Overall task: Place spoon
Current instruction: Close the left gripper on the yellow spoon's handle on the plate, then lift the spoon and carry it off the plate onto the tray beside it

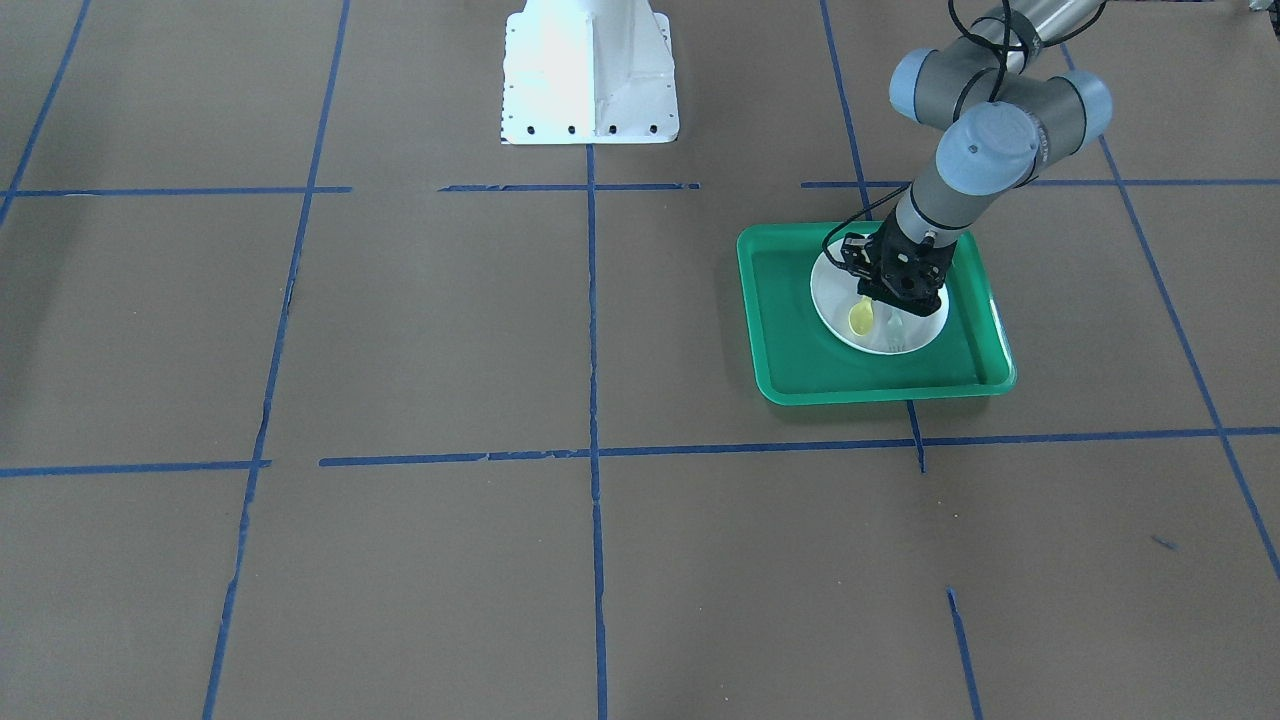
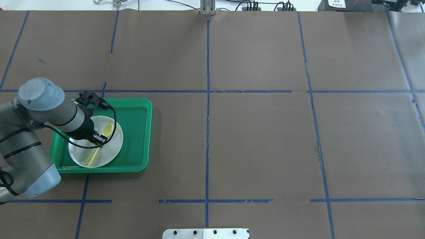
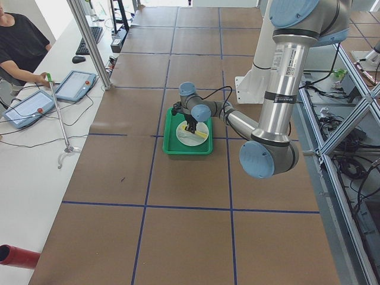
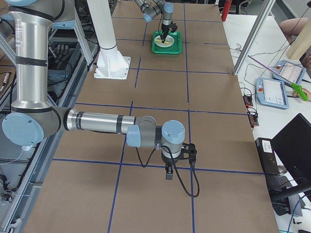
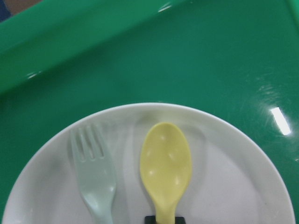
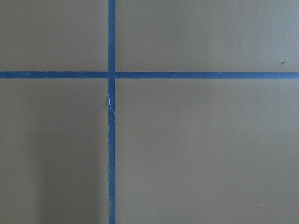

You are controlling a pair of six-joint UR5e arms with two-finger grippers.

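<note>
- The spoon (image 5: 166, 163) lies flat on the plate (image 5: 243, 186), bowl up and toward the plate's rim farthest from the robot.
- A fork (image 5: 93, 172) lies just beside it on the plate, parallel and apart. It looks to me like a tidy setting.
- The left gripper (image 2: 98, 138) sits low over the plate's middle, right at the spoon's handle. It pinches the handle.
- The plate rests inside a tray (image 5: 140, 60).
- The right gripper (image 4: 168, 174) hangs well away from the plate, probably parked out of the way. I cannot tell how wide it stands.
</note>
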